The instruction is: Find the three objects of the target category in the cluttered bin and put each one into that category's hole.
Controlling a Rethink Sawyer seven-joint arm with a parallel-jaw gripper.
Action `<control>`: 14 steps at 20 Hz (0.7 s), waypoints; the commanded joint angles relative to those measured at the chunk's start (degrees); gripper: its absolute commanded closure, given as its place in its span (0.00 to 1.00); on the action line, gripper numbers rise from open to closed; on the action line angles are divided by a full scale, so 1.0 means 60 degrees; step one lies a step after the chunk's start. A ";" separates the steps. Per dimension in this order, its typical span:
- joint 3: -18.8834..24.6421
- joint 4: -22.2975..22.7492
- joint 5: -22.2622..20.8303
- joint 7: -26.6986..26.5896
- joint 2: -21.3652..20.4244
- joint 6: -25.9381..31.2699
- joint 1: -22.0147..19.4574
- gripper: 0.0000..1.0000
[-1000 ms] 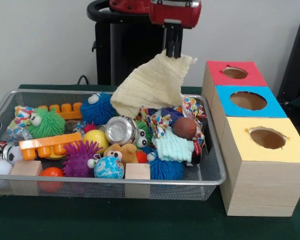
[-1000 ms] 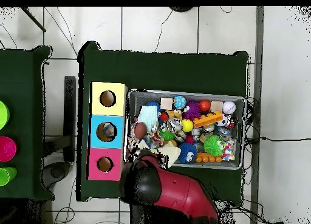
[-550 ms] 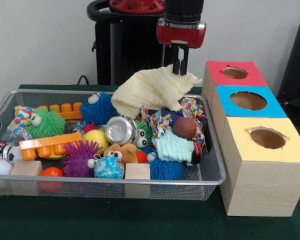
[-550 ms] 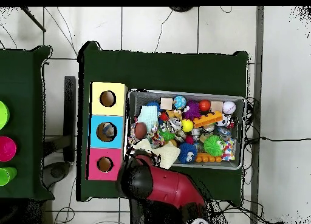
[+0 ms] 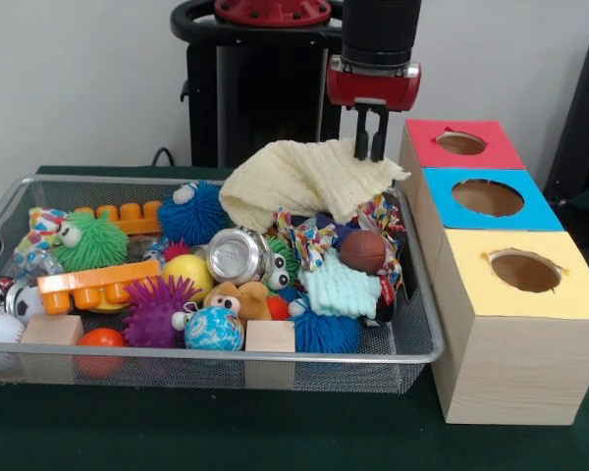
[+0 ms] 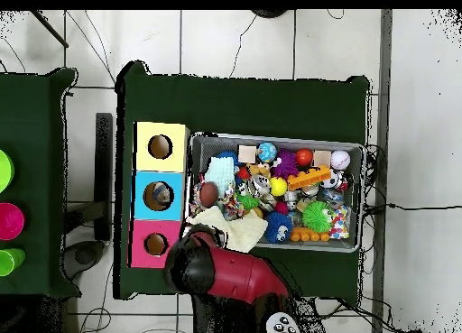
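Front view: the claw hangs from the red and black arm with its two dark fingers pinched together on one corner of a pale yellow cloth. The cloth is lifted at that corner, and the rest of it drapes down over the toys at the back right of the wire bin, close to the bin's right rim. Just beside the claw stands a wooden box with three holes on top: a red hole nearest the claw, then a blue hole, then a yellow hole. In front of the cloth lie a patterned cloth, a brown ball and a light green cloth. The bin and box stand on the dark green table. In the overhead view the arm covers the claw.
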 commanded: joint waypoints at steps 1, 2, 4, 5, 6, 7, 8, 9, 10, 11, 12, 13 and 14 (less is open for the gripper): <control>0.0940 0.0243 0.0435 0.2022 0.0240 -0.0452 -0.0417 0.00; 0.0961 0.0250 0.0422 0.2008 0.0232 -0.0463 -0.0438 0.00; 0.0991 0.0291 0.0427 0.2031 0.0199 -0.0484 -0.0449 0.00; 0.1013 0.0318 0.0426 0.2047 0.0185 -0.0509 -0.0461 0.00; 0.0975 0.0305 0.0443 0.2072 0.0181 -0.0494 -0.0420 0.00; 0.0948 0.0306 0.0424 0.2079 0.0160 -0.0525 -0.0396 0.00; 0.0910 0.0292 0.0421 0.2102 0.0155 -0.0557 -0.0356 0.00; 0.0878 0.0316 0.0410 0.2121 0.0137 -0.0589 -0.0333 0.00; 0.0802 0.0301 0.0421 0.2162 0.0139 -0.0610 -0.0267 0.00; 0.0691 0.0282 0.0404 0.2189 0.0133 -0.0655 -0.0185 0.00; 0.0593 0.0239 0.0394 0.2201 0.0141 -0.0677 -0.0112 0.00; 0.0372 0.0113 0.0381 0.2191 0.0162 -0.0627 0.0029 0.00; 0.0377 0.0094 0.0376 0.2177 0.0159 -0.0648 -0.0028 0.00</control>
